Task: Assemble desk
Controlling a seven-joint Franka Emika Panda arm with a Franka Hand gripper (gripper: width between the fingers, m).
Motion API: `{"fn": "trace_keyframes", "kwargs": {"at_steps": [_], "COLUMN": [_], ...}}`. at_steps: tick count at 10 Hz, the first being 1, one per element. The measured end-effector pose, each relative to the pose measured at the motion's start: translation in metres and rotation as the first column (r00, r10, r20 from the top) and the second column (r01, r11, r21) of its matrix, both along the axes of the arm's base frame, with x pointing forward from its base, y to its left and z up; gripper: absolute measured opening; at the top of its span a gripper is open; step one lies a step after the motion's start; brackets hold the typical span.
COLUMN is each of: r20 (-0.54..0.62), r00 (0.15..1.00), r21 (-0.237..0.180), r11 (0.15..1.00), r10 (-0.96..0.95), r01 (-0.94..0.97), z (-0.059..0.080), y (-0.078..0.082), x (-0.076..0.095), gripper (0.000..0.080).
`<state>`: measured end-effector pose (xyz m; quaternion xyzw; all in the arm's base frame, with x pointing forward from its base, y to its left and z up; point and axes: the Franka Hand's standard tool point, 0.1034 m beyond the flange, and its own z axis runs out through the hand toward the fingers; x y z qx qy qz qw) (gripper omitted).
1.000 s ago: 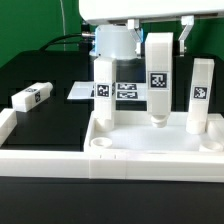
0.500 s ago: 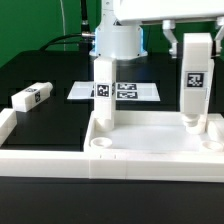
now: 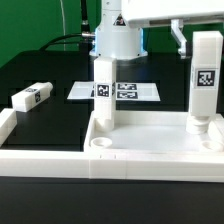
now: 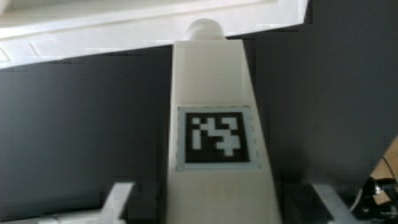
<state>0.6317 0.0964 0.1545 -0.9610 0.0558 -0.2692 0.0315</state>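
The white rimmed tabletop [image 3: 150,140] lies at the front with its sockets facing up. One white tagged leg [image 3: 104,95] stands upright in its back corner on the exterior view's left. My gripper [image 3: 206,38] is shut on a second tagged leg [image 3: 204,85] and holds it upright, its round tip just above the tabletop's front corner on the exterior view's right. In the wrist view this leg [image 4: 217,130] fills the middle between my fingers [image 4: 118,205], with the gripper [image 4: 217,208] closed on it. A third leg [image 3: 30,97] lies loose on the black table at the left.
The marker board [image 3: 128,91] lies flat behind the tabletop. A low white barrier wall [image 3: 40,160] runs along the front and round the left corner. The robot's base [image 3: 115,40] stands behind the marker board.
The gripper has carried the held leg toward the exterior view's right, from over the tabletop's middle to its right front corner. A leg seen standing in the back corner earlier is now hidden behind it.
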Motion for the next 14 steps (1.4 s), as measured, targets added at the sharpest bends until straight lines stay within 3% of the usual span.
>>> {"fn": "trace_keyframes", "kwargs": {"at_steps": [2,6,8,10,14], "r20": [0.008,0.008,-0.001,-0.004,-0.013], "r00": [0.998,0.998,0.994,0.996,0.994], "r21": [-0.034,-0.031,-0.059,-0.055,-0.059], "r11": [0.997,0.998,0.993,0.994,0.993], "r10": [0.066,0.058,0.106,0.091,0.104], "r01": [-0.066,-0.058,-0.106,-0.091,-0.105], "z": [-0.003,-0.004,-0.007,-0.012,-0.019], "y": [0.009,0.008,0.009,0.006,0.013], "x": [-0.003,-0.003,-0.006,-0.007,-0.010], "gripper": [0.0289,0.0289,0.0289,0.0289,0.0289]}}
